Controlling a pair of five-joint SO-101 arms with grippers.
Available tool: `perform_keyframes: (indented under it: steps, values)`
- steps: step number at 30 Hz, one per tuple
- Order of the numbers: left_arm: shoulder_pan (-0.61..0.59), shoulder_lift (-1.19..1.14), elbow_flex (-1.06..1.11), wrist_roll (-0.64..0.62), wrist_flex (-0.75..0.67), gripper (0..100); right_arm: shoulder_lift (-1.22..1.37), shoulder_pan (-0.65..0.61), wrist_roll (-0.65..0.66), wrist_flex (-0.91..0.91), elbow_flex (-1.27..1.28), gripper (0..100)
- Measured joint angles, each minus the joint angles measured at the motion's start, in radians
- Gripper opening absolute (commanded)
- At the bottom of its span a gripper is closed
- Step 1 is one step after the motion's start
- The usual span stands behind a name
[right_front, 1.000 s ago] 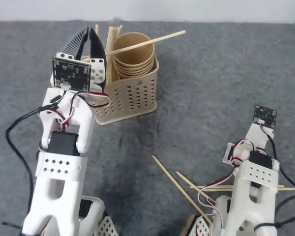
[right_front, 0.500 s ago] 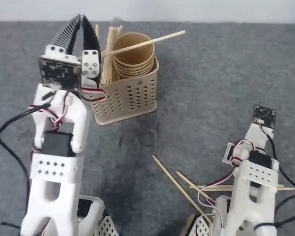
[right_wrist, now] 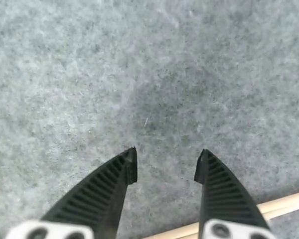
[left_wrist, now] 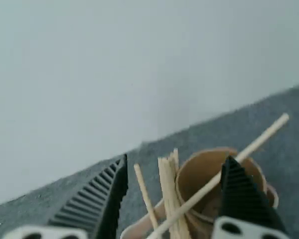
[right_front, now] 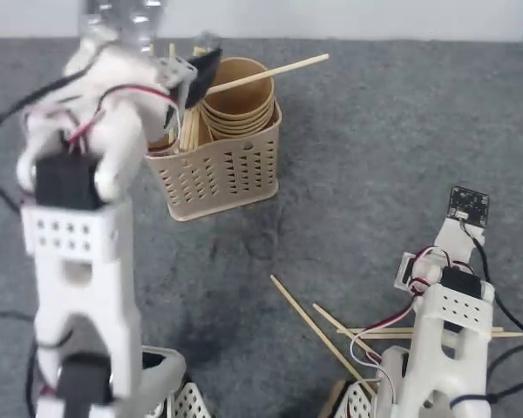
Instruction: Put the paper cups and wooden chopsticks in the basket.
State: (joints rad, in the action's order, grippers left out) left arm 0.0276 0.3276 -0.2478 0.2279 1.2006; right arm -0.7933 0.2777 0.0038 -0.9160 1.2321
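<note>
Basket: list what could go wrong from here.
1. One chopstick lies slanted across the top paper cup, poking out past the basket. The open left gripper, close beside it, could knock it out.
2. The loose chopsticks lie flat on the carpet, some partly hidden by the right arm. The right gripper may struggle to pinch them.

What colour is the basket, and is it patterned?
The perforated plastic basket is beige, with rows of small slots in its walls; clearest in the high view.
</note>
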Motion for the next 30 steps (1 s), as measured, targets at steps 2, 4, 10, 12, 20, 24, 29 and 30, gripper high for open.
perform_keyframes:
  steps: [2,4,10,12,20,24,29,30]
  values:
    - [0.02,-0.083,-0.097,0.13,0.117,29,0.0,-0.002,0.0,0.0,0.0,20.2]
    - [0.031,-0.146,-0.167,0.227,0.213,29,0.0,-0.002,0.0,0.011,0.0,20.2]
    - [0.051,-0.239,-0.238,0.311,0.334,29,0.0,-0.003,0.0,0.025,0.0,20.2]
    - [0.052,-0.264,-0.238,0.315,0.334,29,0.0,-0.017,0.0,0.025,0.0,20.2]
    - [0.054,-0.365,-0.238,0.315,0.336,23,0.0,-0.018,0.0,0.025,0.0,20.2]
    - [0.055,-0.381,-0.238,0.321,0.311,18,0.0,-0.02,0.0,0.025,0.0,20.2]
    - [0.049,-0.382,-0.238,0.324,0.305,6,0.0,-0.02,0.0,0.025,0.0,20.2]
    - [0.049,-0.382,-0.238,0.324,0.305,4,0.0,-0.018,0.0,0.025,0.0,20.2]
